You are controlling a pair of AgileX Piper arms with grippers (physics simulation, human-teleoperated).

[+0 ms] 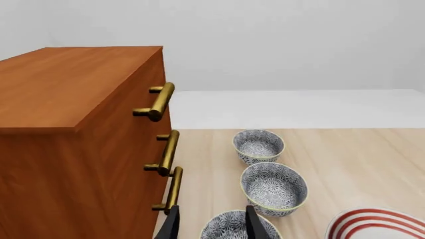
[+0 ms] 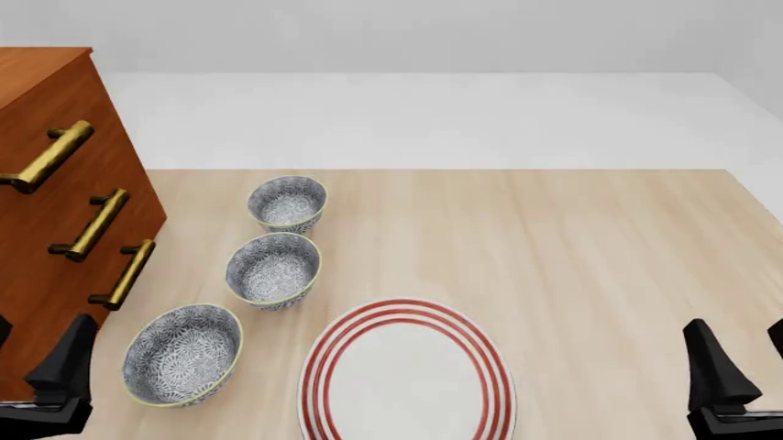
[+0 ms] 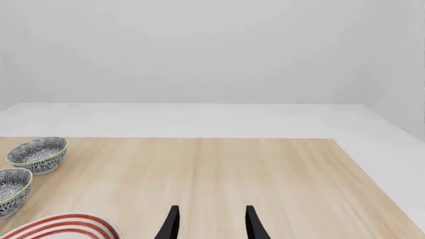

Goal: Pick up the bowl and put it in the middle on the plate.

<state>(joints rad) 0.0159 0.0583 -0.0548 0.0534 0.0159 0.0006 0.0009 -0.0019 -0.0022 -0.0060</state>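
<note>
Three look-alike floral bowls stand in a row on the left of the table: a near bowl (image 2: 183, 354), a middle bowl (image 2: 274, 269) and a far bowl (image 2: 288, 203). I cannot tell which one the task means. The white plate (image 2: 408, 376) with red rings lies at the front centre, with nothing on it. My left gripper (image 2: 31, 356) is open, left of the near bowl and clear of it. In the left wrist view the near bowl (image 1: 231, 227) shows ahead between the fingers of the left gripper (image 1: 212, 226). My right gripper (image 2: 744, 362) is open at the front right, holding nothing.
A brown wooden drawer cabinet (image 2: 49, 211) with three brass handles (image 2: 95, 224) stands at the table's left edge, close beside the bowls and the left gripper. The light wooden table (image 2: 588, 257) stretches to the right of the bowls and plate.
</note>
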